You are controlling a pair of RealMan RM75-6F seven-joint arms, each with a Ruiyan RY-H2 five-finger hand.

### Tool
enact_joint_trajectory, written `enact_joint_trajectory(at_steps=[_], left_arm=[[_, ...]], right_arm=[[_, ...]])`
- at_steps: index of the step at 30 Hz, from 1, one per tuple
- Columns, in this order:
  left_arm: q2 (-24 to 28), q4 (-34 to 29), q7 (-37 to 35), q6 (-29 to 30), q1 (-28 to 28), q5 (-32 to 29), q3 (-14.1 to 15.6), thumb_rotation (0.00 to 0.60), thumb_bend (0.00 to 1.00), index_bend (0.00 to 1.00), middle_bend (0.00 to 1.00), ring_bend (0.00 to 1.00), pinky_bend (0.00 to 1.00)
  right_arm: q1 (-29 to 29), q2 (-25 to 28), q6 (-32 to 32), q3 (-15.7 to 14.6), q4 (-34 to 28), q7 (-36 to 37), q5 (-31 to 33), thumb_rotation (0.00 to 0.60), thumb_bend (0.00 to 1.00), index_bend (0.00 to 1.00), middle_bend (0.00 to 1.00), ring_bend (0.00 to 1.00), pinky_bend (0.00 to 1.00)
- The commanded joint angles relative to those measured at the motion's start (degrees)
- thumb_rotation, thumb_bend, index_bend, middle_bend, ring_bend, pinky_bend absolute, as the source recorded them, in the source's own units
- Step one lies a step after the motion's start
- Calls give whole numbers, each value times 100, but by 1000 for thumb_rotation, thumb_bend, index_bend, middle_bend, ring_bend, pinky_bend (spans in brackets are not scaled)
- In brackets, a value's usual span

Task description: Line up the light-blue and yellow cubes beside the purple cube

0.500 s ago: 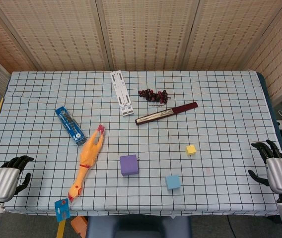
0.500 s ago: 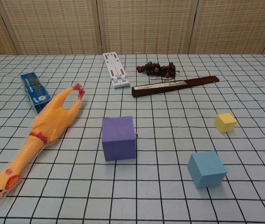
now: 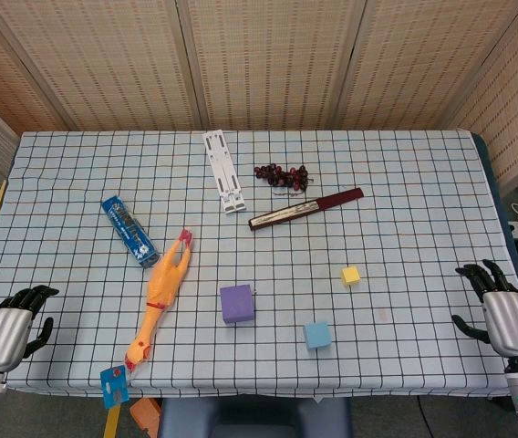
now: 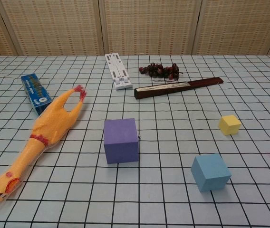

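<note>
Your cubes sit apart on the table (image 3: 405, 173), both hands empty.
Largest first: rubber chicken (image 3: 160, 297) left of purple cube (image 3: 237, 303); blue cube (image 3: 317, 335) and yellow cube (image 3: 350, 275) right of it, nothing between. Left hand (image 3: 5, 330) and right hand (image 3: 503, 315) hover partly open near the table's edges.

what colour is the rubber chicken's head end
The rubber chicken is orange-yellow with a red comb and beak at its head; the chest view shows it best.
</note>
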Motion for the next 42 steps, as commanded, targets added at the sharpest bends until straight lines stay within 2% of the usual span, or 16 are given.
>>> enact_joint_trajectory(at_steps=[1,4,7,10,13,21,28,42], left_arm=[[15,46,-125,-11,-10,-13,-18,600,490,277,264,251,448],[53,37,-209,-13,0,3,3,600,492,278,264,251,450],[76,8,-258,35,19,13,-3,600,493,279,266,251,453],[76,1,-262,46,22,17,-7,600,492,279,268,251,456],[81,-14,-225,-22,7,-3,11,600,491,279,269,251,459],[137,-97,-262,-179,-19,-101,24,600,491,279,272,256,467],[146,-85,-287,-290,-32,-250,-6,600,490,279,280,261,474],[135,-54,-264,-503,-84,-441,-31,600,493,286,287,267,485]], right_arm=[[77,-219,-27,-1,307,-152,-79,600,96,299,313,254,567],[121,-464,81,21,577,-262,-207,600,96,378,490,464,777],[219,-578,42,2,679,-287,-362,600,96,425,606,619,908],[383,-490,-235,-51,454,-364,-445,600,95,435,698,714,985],[579,-387,-642,-82,163,-545,-381,600,95,438,763,777,1000],[1155,-201,-1974,-30,-569,-776,441,600,54,419,823,838,1000],[1528,-384,-2540,45,-769,-850,912,600,11,336,824,843,1000],[1995,-643,-3209,-56,-910,-597,1233,600,0,326,829,850,1000]])
